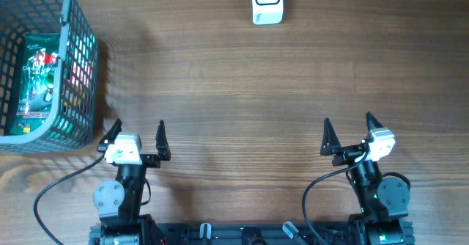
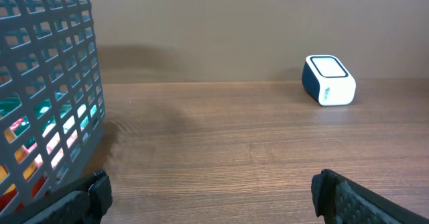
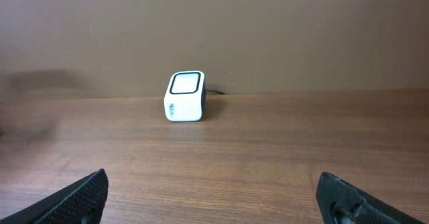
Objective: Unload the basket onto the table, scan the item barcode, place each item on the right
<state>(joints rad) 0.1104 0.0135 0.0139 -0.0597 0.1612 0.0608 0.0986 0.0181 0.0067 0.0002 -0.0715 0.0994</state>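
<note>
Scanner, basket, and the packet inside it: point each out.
scanner point(image 1: 267, 12), overhead view, on its white body.
basket point(image 1: 80, 76), overhead view, on its right mesh wall.
packet point(image 1: 37, 83), overhead view, on its green front.

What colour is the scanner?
The scanner is white with dark trim; clearest from the right wrist.

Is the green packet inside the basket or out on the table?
Inside: the overhead view shows the packet lying flat within the walls of the basket.

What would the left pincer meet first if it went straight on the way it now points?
Nothing, it seems: only bare table lies ahead of the left pincer. The basket stands close on its left, so the pincer might graze it.
</note>
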